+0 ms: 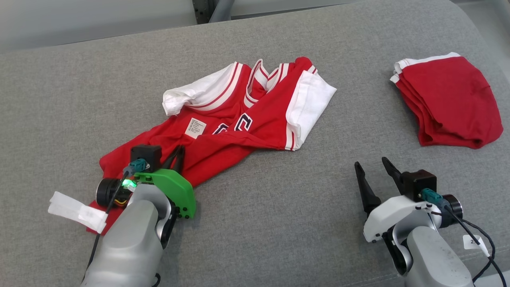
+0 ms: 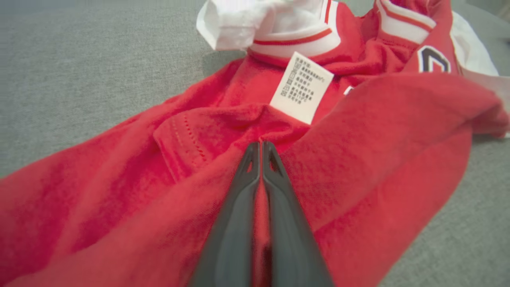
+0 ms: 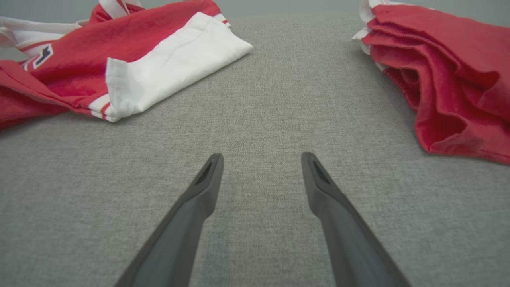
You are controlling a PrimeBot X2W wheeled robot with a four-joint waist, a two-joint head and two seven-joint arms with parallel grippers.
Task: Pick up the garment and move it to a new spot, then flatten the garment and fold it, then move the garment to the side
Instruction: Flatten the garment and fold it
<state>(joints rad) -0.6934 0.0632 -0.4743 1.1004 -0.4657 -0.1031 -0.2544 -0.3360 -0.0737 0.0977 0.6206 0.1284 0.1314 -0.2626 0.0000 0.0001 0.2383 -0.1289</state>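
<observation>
Right, from the head view I have the red and white jersey (image 1: 247,119) lying crumpled across the middle of the grey fabric-covered worktop (image 1: 279,223), white sleeves towards the far side and its lower part trailing towards my left arm. A white care label (image 1: 195,127) shows on the red cloth. The left tool (image 1: 180,150) sits on the near end of the jersey with its fingers pressed together. The right tool (image 1: 370,162) hovers over bare worktop at the lower right, fingers spread. Beyond it, well apart from the jersey, lies a folded red garment (image 1: 450,99) with a white edge.

On the left wrist view, the left tool (image 2: 261,145) has its tips closed on a ridge of the jersey (image 2: 358,139), pinching red cloth just below the care label (image 2: 301,87).

On the right wrist view, the right tool (image 3: 261,156) is spread wide with nothing in it, pointing at bare worktop (image 3: 255,99) between the jersey's (image 3: 79,52) white sleeve on the left and the folded red garment (image 3: 446,59) on the right
</observation>
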